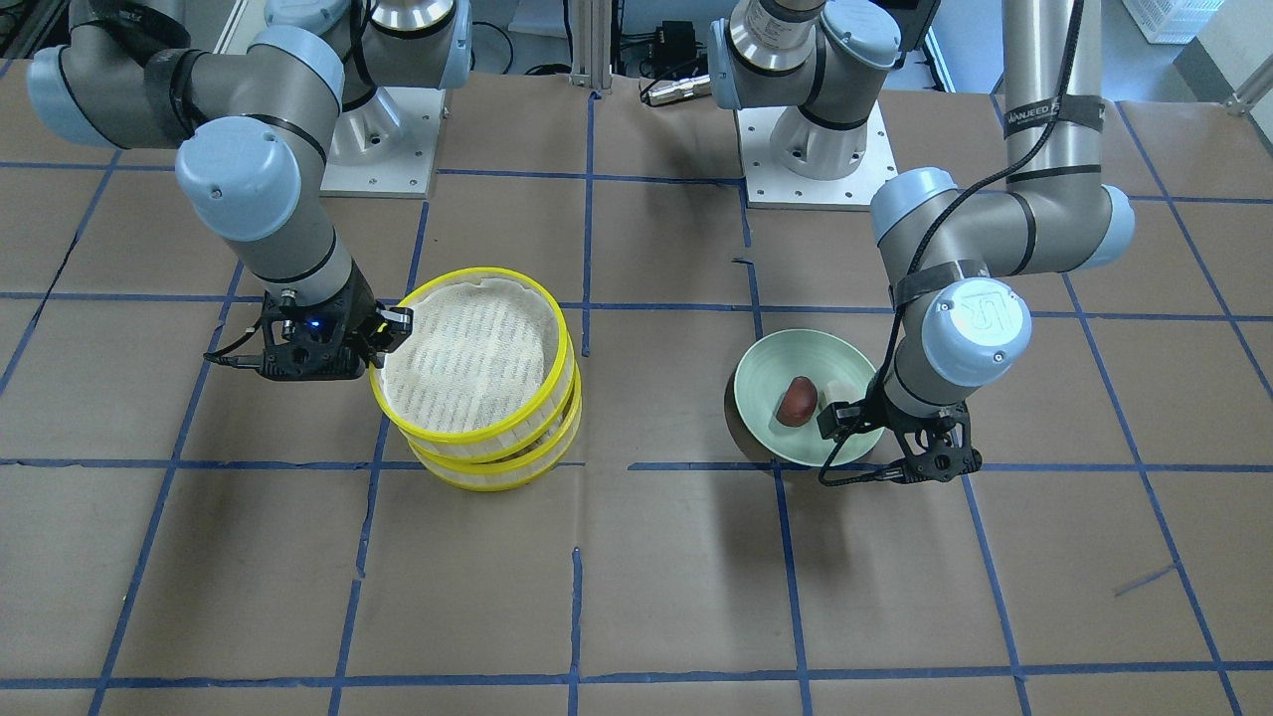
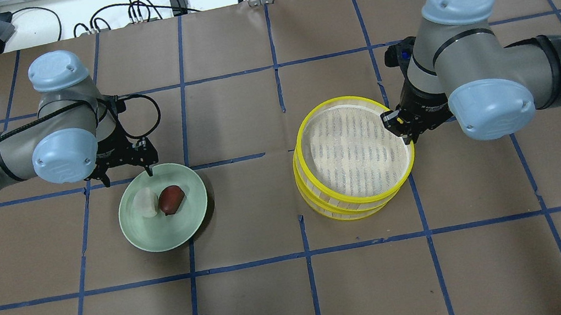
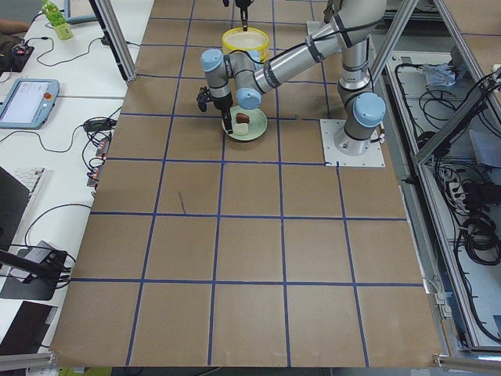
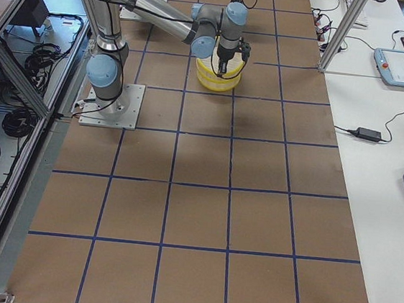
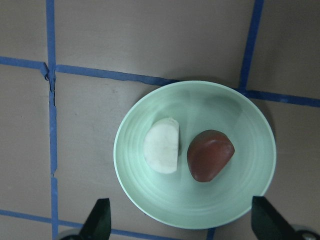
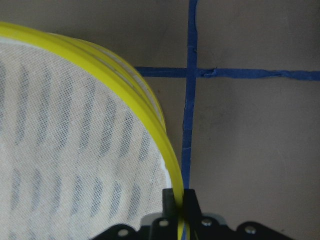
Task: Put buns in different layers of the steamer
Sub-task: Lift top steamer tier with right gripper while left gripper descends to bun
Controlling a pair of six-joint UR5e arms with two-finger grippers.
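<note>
The reddish-brown bun [image 2: 171, 198] and the white bun [image 2: 145, 204] lie side by side on a pale green plate [image 2: 170, 235]. My left gripper [image 2: 127, 176] hangs open and empty just above the plate's far rim. In the left wrist view both buns [image 5: 210, 155] [image 5: 162, 145] show between the spread fingers. Two yellow-rimmed steamer trays are stacked, the top tray [image 2: 308, 120] slightly askew on the lower one [image 2: 345, 215]. My right gripper [image 2: 399, 126] is shut on the top tray's rim [image 6: 150, 120]. Both trays look empty.
Brown paper with a blue tape grid covers the table [image 2: 301, 299]. The plate and the steamer stack stand about one grid square apart. The arm bases [image 1: 811, 149] are bolted at the robot's side of the table.
</note>
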